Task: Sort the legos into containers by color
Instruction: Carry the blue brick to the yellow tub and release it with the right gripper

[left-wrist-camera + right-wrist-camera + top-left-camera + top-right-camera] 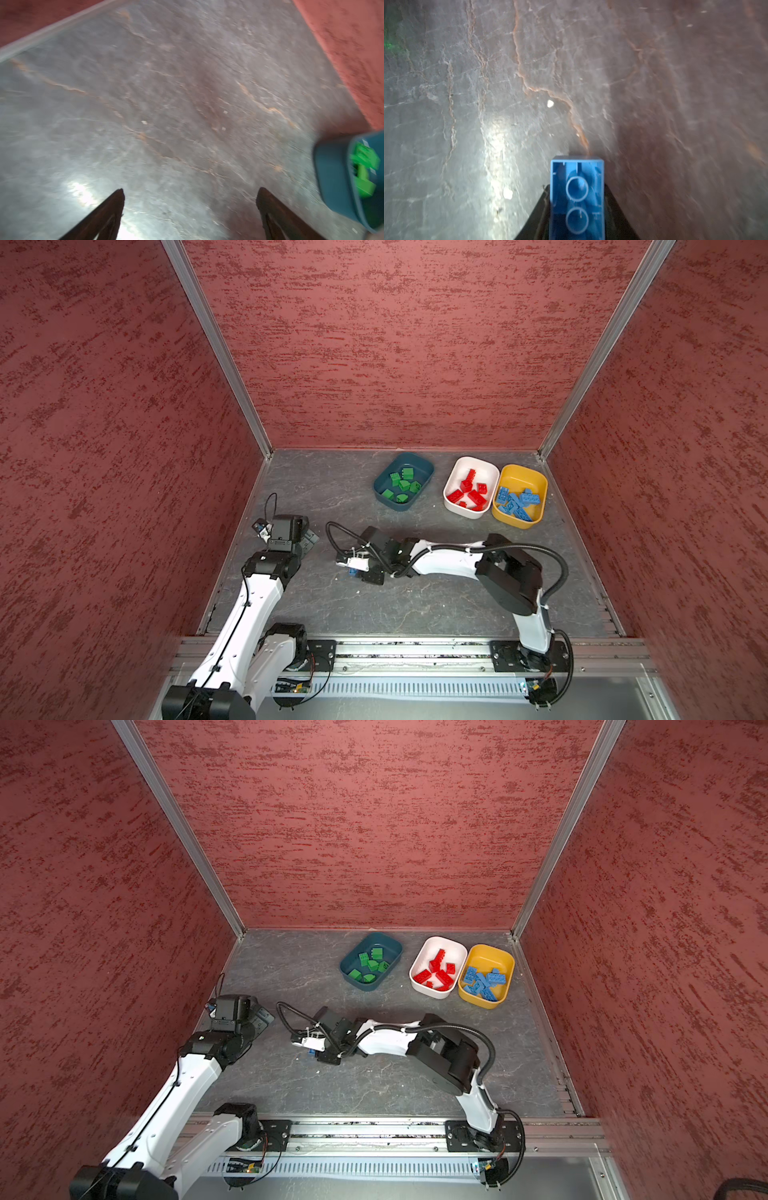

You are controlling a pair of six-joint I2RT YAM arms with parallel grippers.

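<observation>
My right gripper (577, 187) is shut on a blue lego brick (577, 197), whose hollow underside faces the wrist camera. In both top views it sits low over the grey table's middle, with the brick (353, 571) peeking out beneath it. My left gripper (191, 192) is open and empty at the table's left side (309, 539). At the back stand the containers: a dark teal tub (390, 504) with green legos (403, 485), a white tub (463, 512) with red legos (471, 491), and a yellow tub (513, 523) with blue legos (517, 502).
Red textured walls (395, 344) close the table in on three sides. A metal rail (415, 649) carrying both arm bases runs along the front edge. The teal tub (330, 176) shows at the edge of the left wrist view. Small white crumbs (549, 103) lie on the table.
</observation>
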